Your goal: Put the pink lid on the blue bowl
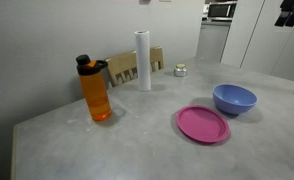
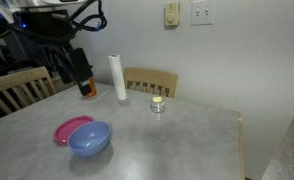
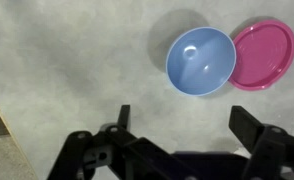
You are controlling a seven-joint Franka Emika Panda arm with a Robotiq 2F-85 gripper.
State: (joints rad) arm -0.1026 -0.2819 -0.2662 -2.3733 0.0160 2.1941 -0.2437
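Soft, even indoor light, slight blur, glare inside the blue bowl (image 3: 200,62).

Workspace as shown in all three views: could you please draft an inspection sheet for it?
Surface: grey table, no spills seen.
Job's things: pink lid lies flat beside blue bowl, not on it; bowl upright and empty.
Clutter: orange bottle, white roll and small jar, all upright toward the back.
Grippers: gripper open, high above the bowl, holding nothing.
Cables: black cables loop over the arm.
Surroundings: wooden chair behind the table; wall plates above.
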